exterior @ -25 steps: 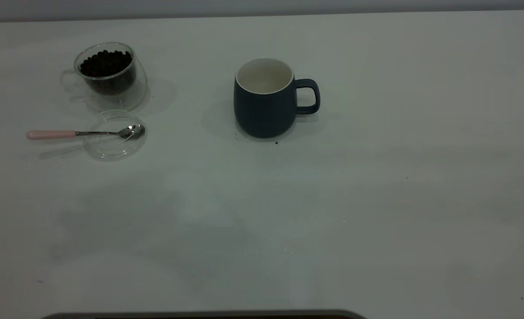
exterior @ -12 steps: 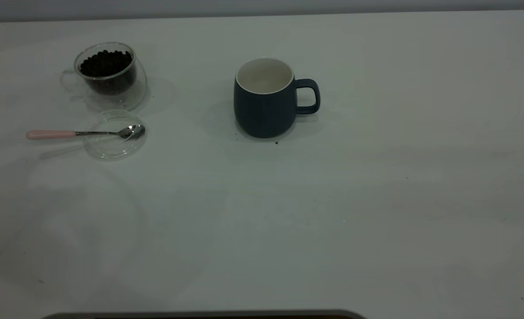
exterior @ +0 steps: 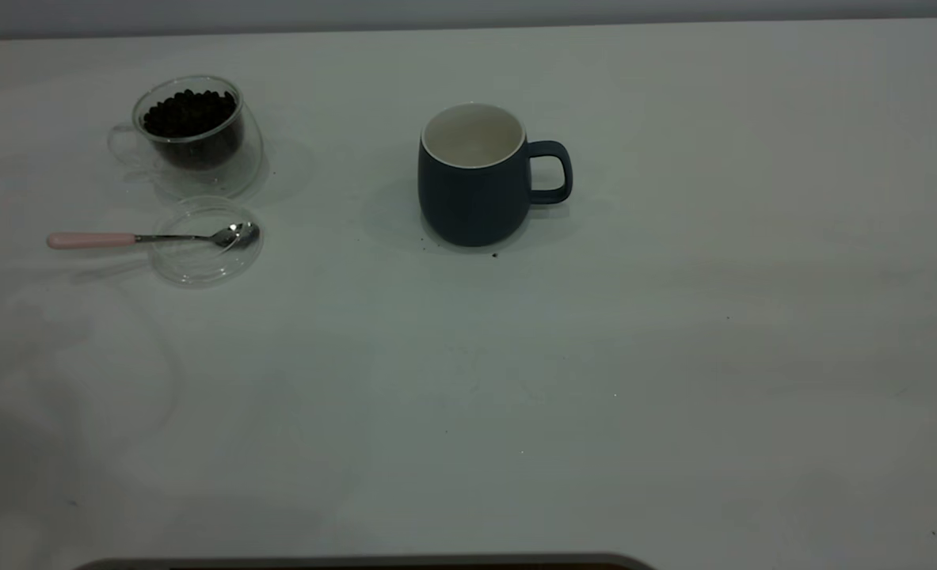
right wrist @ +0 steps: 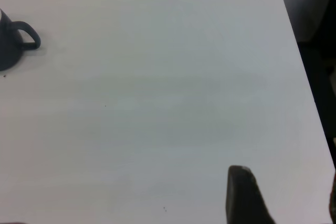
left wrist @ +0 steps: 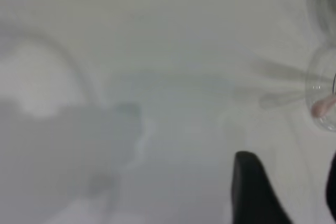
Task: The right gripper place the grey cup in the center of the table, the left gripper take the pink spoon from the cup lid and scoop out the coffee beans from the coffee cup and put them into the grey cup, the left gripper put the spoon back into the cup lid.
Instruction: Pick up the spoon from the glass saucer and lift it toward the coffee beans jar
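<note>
Hovering over bare white table (left wrist: 157, 51), my left gripper (left wrist: 294, 192) has its dark fingers (left wrist: 254, 192) spread apart with nothing between them, and the pink spoon (left wrist: 321, 106) with the cup lid (left wrist: 317, 85) shows blurred just beyond. My right gripper (right wrist: 281, 198) hangs open too, well away from the grey cup (right wrist: 10, 40) and near the table's edge, beyond which the room drops dark. Taking the grey cup (exterior: 474, 176) as landmark: it stands upright, handle pointing right. Well to its left sits the coffee cup (exterior: 191, 134) holding coffee beans (exterior: 189, 112). Just in front of that lies the cup lid (exterior: 207, 241), the pink spoon (exterior: 151, 237) lengthwise left-right, bowl in the lid, handle leftward.
</note>
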Available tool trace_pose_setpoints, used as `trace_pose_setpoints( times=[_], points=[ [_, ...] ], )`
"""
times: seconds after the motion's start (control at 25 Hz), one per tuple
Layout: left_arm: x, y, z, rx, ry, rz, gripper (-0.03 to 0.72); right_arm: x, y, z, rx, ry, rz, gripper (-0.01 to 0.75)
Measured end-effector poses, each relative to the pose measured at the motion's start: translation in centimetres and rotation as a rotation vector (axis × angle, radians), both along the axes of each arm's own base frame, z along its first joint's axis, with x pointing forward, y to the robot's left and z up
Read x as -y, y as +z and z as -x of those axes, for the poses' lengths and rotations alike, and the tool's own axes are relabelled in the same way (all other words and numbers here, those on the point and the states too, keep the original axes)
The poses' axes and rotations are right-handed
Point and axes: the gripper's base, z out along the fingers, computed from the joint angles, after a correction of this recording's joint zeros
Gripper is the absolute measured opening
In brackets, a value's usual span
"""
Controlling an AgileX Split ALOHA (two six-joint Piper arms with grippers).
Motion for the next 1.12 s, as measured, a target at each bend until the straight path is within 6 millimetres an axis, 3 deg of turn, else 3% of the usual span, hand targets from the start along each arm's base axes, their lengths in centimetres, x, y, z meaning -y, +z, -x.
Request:
trace_pose_setpoints(
  times=[0.2,0.56,0.8,1.12],
  points=[
    [1.7,-2.8,-2.4,-0.042,-0.068,0.064,0.576,0.0,0.0,0.0,0.000,0.000,0.000,0.420],
    [6.4,-6.1,-7.6,-0.070,-0.227,0.121,0.583,0.0,0.0,0.0,0.000,0.000,0.000,0.420],
    [8.7,-8.1,-8.6,-0.102,-0.297,0.173,0.583,0.0,0.0,0.0,0.002,0.000,0.000,0.420],
    [9.6,-9.6,-8.5,-0.120,-0.275,0.240,0.583,0.0,0.0,0.1,0.005,0.000,-0.001,0.420]
  ],
)
